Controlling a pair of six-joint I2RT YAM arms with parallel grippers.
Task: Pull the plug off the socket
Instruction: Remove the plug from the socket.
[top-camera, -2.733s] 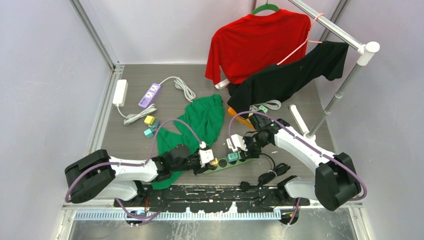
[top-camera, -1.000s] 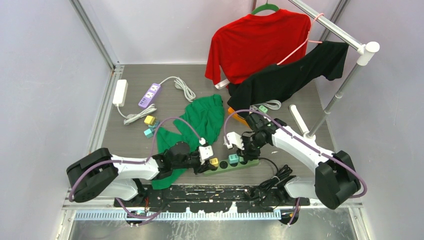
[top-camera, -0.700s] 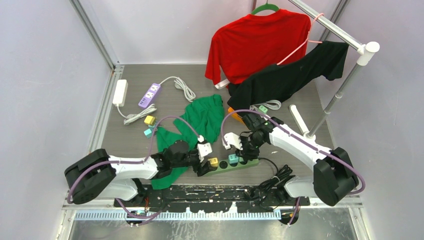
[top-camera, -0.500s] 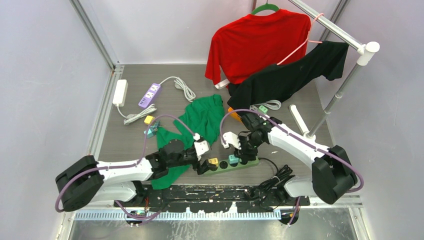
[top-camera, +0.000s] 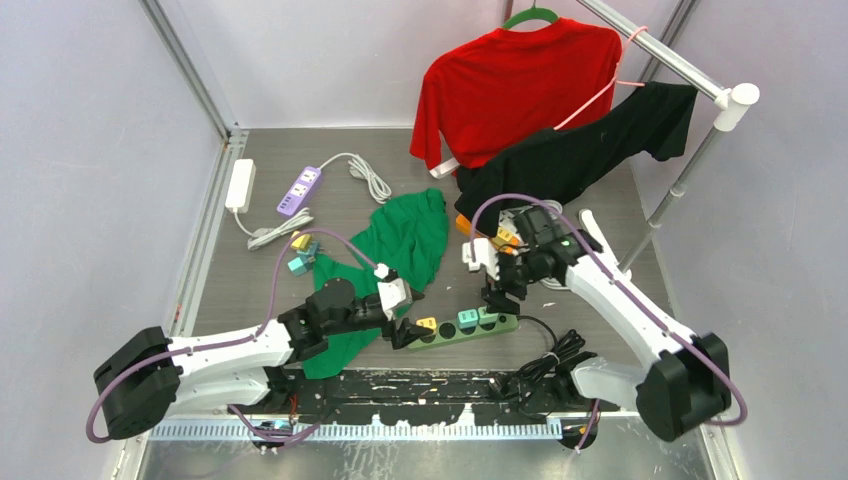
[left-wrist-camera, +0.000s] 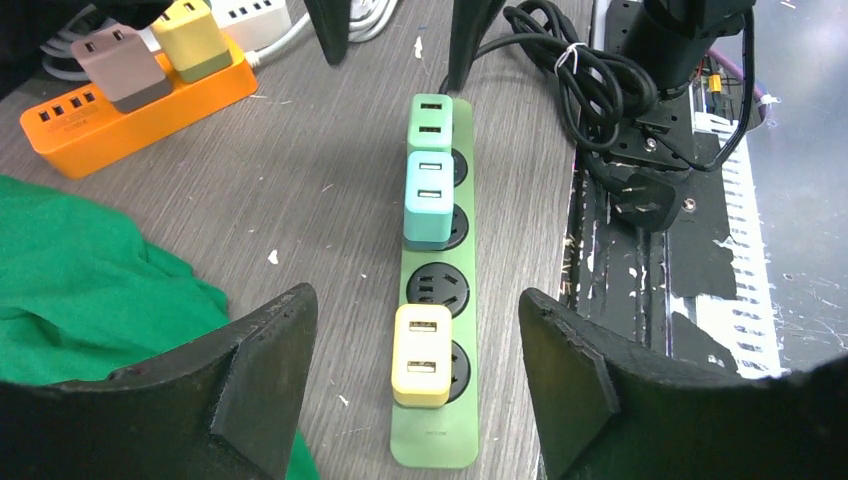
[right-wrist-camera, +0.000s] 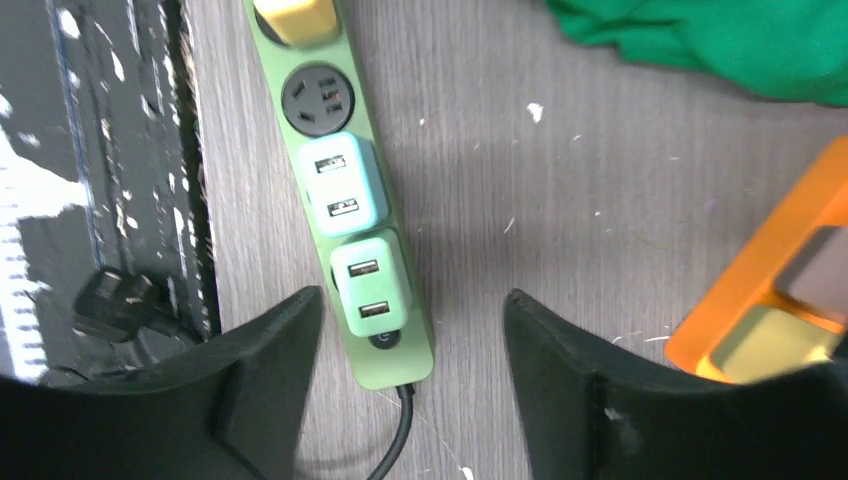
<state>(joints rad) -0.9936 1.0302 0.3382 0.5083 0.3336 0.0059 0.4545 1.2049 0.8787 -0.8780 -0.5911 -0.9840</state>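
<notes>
Yellow cube plug (left-wrist-camera: 420, 352), seated at left end of long green plastic power strip (top-camera: 465, 329), cut off in right wrist view. Strip lies left-right near front of grey table (top-camera: 260, 285), cord end rightward. Left gripper (left-wrist-camera: 415, 300), right gripper (right-wrist-camera: 412, 300) both spread wide, empty.

Olive-green power strip (left-wrist-camera: 436, 288) carries yellow plug (left-wrist-camera: 421, 352), turquoise plug (left-wrist-camera: 430, 196), mint plug (left-wrist-camera: 430, 122); orange strip (left-wrist-camera: 90, 135) behind it bears brown plug (left-wrist-camera: 125, 65) and mustard plug (left-wrist-camera: 192, 35); table (left-wrist-camera: 300, 200) grey, wood-grained.
</notes>
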